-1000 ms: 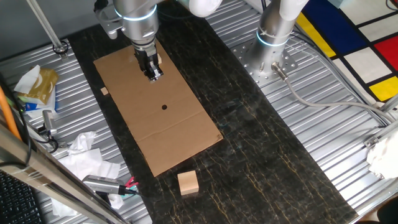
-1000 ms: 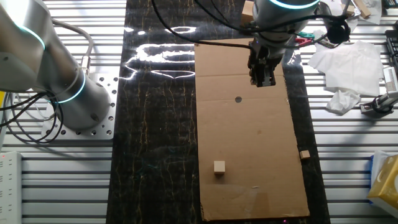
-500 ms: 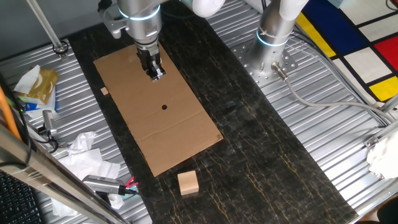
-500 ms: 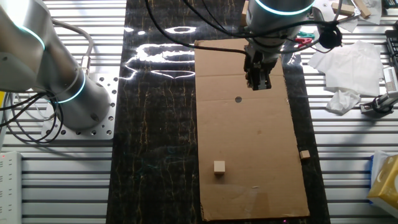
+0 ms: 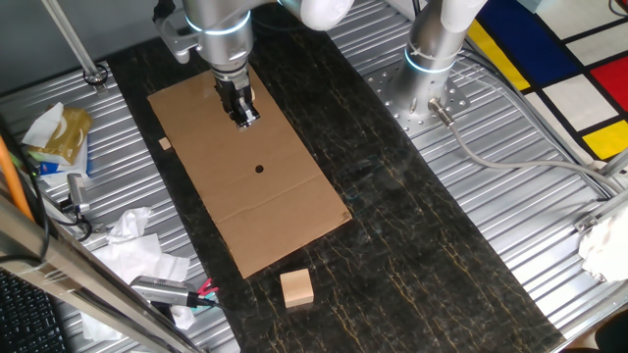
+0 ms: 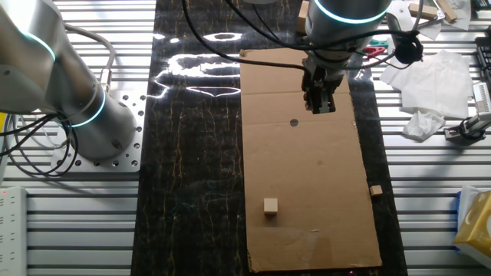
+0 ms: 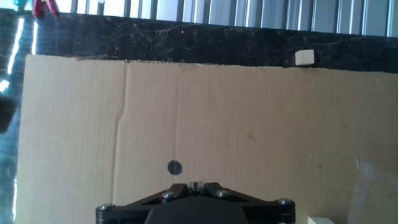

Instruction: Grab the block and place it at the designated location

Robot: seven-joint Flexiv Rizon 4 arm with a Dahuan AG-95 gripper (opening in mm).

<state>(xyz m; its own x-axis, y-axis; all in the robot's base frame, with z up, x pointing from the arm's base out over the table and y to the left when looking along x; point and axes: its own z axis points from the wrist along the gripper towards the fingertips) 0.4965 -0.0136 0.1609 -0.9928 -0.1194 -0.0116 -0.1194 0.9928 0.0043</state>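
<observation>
1. Step in hand: approach. The two-finger gripper hangs over the flat brown cardboard sheet, near the small round black dot; the block is not yet grasped.
2. The jaws appear closed and empty in the hand view, though only their tips show.
3. The tiny pale beige wooden cube lies on the sheet, well apart from gripper and dot.
4. Next move, as judged: travel to the cube, part the jaws, descend squarely over it.
5. No container is visible; the sheet bears only the cube. The small tan wooden block lies on the black worktop, just beside the sheet.
</observation>
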